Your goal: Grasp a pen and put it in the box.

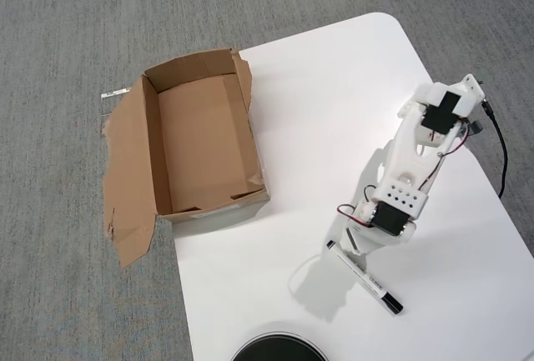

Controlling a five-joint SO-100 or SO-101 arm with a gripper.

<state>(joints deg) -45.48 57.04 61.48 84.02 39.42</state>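
The pen (365, 278) lies on the white table at the lower right. It runs diagonally, with its black cap at the lower right and its small black end at the upper left. My gripper (344, 243) hangs over the pen's upper-left end, pointing down. Its fingers are seen from above, and they are not closed on the pen, but I cannot tell how far open they are. The brown cardboard box (204, 140) stands open and empty at the table's left edge, well to the left of the gripper, with a ragged flap spread flat on its left.
The white arm (413, 161) reaches from its base at the right edge of the table (317, 94) down toward the pen. A black round object (279, 349) shows at the bottom edge. Grey carpet surrounds the table.
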